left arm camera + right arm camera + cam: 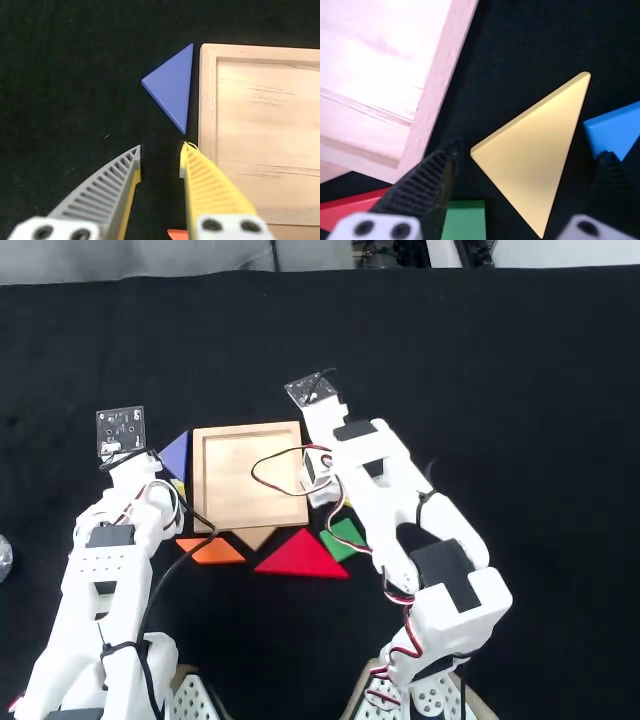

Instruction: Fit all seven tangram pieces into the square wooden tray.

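Black table [520, 390] underneath, and the square wooden tray [250, 475] sits squarely on it between the 2 arms, bare wood showing inside. Just in front of its near wall lies the red triangle [300, 555], long edge running left to right, tip pointing up at the tray. The yellow triangle [535, 150] lies flat beside the tray's right wall, 1 corner aimed at that wall and its long edge facing a blue piece [615, 130]. The violet-blue triangle [172, 87] hugs the tray's left wall, long edge parallel to it and just apart, tip pointing away from the tray. The orange triangle [210, 550] lies off the near-left corner, a tan triangle [255, 536] touches the near wall and points toward the robot, and a green piece [345, 537] sits beside the red one.

The right gripper [525, 165] gapes wide, its 2 fingers straddling the yellow triangle; contact can't be made out. The left gripper [160, 152] is parted only narrowly, holding nothing, just short of the violet-blue triangle's near corner.
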Motion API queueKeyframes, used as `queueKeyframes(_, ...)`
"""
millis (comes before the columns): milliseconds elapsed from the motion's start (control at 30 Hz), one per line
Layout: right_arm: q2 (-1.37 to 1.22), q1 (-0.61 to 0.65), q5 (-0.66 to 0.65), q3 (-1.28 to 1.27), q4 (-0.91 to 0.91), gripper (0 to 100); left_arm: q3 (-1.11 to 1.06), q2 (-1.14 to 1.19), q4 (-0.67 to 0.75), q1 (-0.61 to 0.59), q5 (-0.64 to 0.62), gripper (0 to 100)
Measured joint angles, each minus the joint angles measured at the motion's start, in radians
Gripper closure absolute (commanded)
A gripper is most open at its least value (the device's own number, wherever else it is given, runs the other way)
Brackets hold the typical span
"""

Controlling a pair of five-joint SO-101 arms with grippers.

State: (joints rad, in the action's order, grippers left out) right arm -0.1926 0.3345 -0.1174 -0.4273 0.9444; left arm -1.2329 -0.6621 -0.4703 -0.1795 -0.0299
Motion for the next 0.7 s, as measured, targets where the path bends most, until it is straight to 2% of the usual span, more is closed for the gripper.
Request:
queueKeyframes(333,0.000,0.041,-0.002,-0.002,0.028,59.6,0.000,0.000,0.000,0.000,0.000,86)
queueKeyframes(700,0.000,-0.006,0.000,-0.002,0.020,59.9,0.000,0.000,0.000,0.043,0.000,86)
